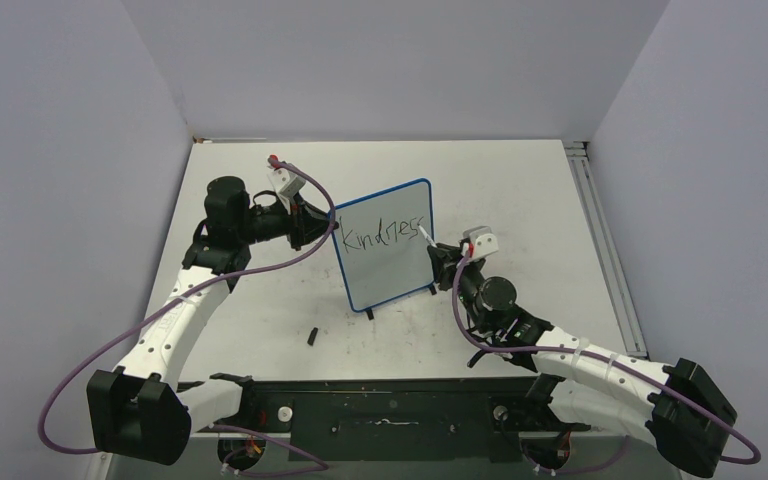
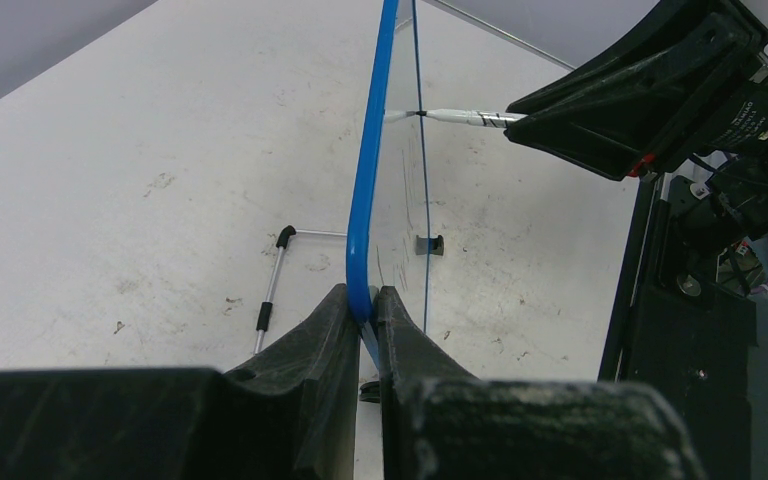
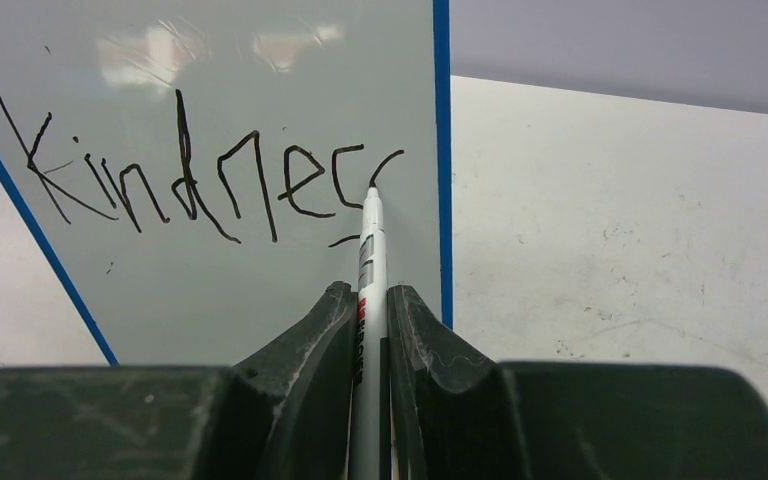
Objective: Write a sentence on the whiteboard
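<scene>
— Two grippers meet at one whiteboard: who holds what?

— The left gripper is clamped on the board's blue frame at its left edge. One black finger presses each face, and the frame is pinched between the tips. The right gripper is closed around a white marker, whose barrel runs up between the fingers and out past them.

— Where does the board stand?

— It stands upright on the white table, about mid-table between the two arms and slightly skewed. Its writing face is turned toward the right arm and the near edge. A small black foot shows under the lower edge.

— And the sentence?

— One line of black handwriting crosses the upper part of the face. It reads "Kindnes", followed by a short curved stroke. The marker's tip touches the board at the lower end of that stroke, just inside the right-hand frame. From the left wrist the pen is seen meeting the face nearly square-on, well above the clamped fingers.

— Anything else on the table?

— A small black piece lies in front of the board, apart from it, on the left arm's side. What it is cannot be told from overhead.
</scene>
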